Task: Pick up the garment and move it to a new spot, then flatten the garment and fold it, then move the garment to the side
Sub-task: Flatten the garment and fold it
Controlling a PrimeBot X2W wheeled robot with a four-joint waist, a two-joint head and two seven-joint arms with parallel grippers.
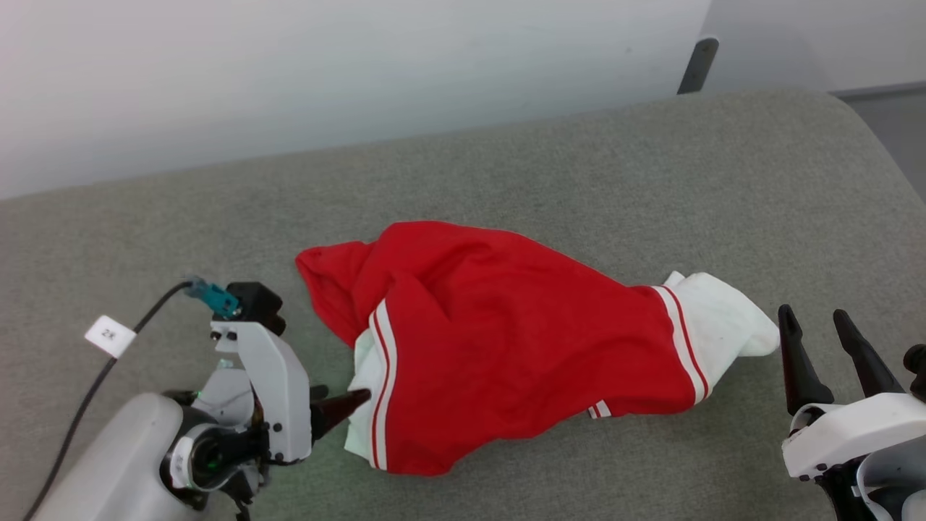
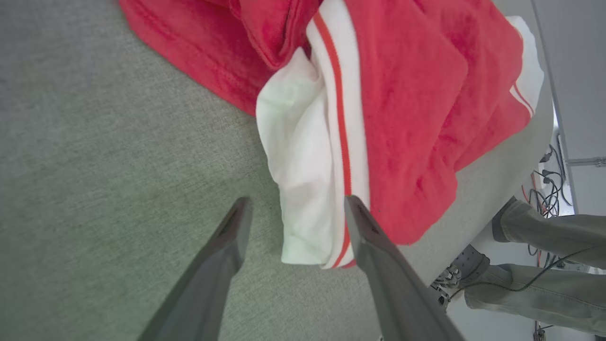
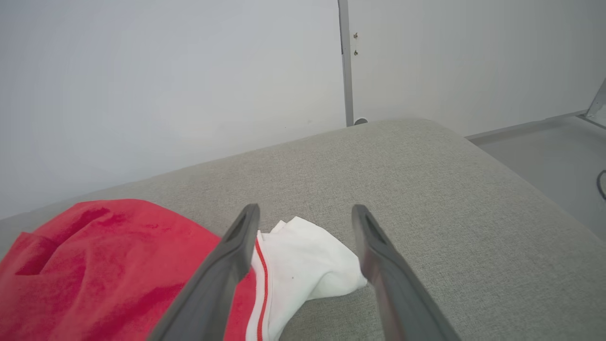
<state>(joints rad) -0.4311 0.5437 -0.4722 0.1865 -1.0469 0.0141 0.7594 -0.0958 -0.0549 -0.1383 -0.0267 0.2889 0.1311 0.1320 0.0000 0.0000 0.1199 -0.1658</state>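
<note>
Our left gripper (image 2: 297, 201) gapes empty at a white sleeve (image 2: 303, 156); right gripper (image 3: 305, 208) spread, empty too; the shirt (image 1: 506, 325) lies crumpled on the cushion (image 1: 615, 159); soft, light, floppy, we reckon; we'd pinch each sleeve.

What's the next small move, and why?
Probably nudge the left gripper a little further onto the white sleeve before closing. Its jaws are open, the sleeve's edge lies just between the fingertips, and the garment lies crumpled on the cushion, not yet lifted. The right gripper is open too, short of the other sleeve.
</note>
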